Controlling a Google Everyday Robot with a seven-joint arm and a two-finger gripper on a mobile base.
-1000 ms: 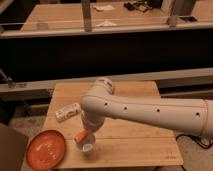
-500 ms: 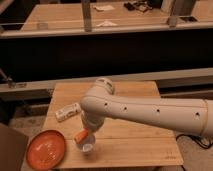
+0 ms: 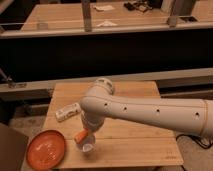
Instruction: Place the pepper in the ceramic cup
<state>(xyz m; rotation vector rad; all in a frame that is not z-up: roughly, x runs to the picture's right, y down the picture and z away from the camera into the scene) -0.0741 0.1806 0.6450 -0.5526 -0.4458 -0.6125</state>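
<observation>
Now, my arm reaches in from the right side and bends down over the wooden bench (image 3: 125, 132), so that my gripper (image 3: 86, 131) hangs close to the front edge, a little left of the bench's middle. From this view it is mostly hidden under my own wrist, so how it is set I cannot tell.

As I judge it, most of the task is done and only the last part is left. The pepper (image 3: 80, 135) shows as a small orange shape slanting down out of my gripper, so it seems to be off the bench and carried in my grasp. Its lower tip sits right at the rim of the ceramic cup (image 3: 86, 146), which stands on the bench directly below my gripper, near the front edge. Whether the tip is already inside the mouth or only touching the rim, I cannot say. What looks to remain is getting the pepper fully down into the cup, letting it go, and drawing my arm clear.

Off the front left corner, an orange plate (image 3: 46, 149) overhangs the bench edge, just beside the cup on its left. A white bottle (image 3: 67, 112) lies on its side toward the left edge, farther back, near my arm but apart from the cup.
</observation>
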